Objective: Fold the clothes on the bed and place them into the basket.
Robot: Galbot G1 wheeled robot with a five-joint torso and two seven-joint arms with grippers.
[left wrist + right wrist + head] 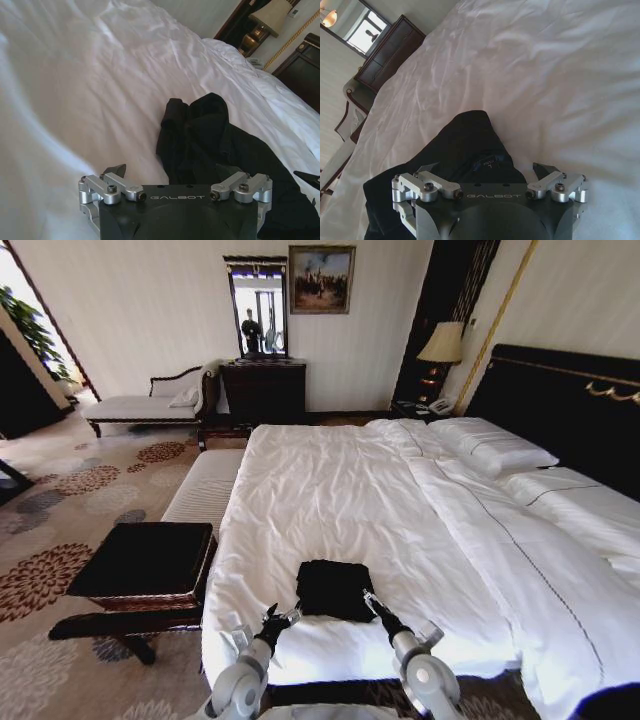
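Both my grippers poised at the near edge of the folded T-shirt on the bed.

Nearest, my left gripper (pixel 281 617) reaches forward from low at the bed's foot, fingers spread, tips just at the near left corner of the black T-shirt (pixel 335 589); my right gripper (pixel 371 600) angles in over the shirt's near right edge, fingers likewise apart and gripping nothing. The shirt lies in a compact bundle near the foot of the white bed (pixel 340 490); its small lettering is in sight. In the left wrist view, my left finger pads (pixel 116 170) are mostly hidden behind the gripper body. Left of the bed stands the basket (pixel 145 565), beside a striped bench (pixel 205 490).
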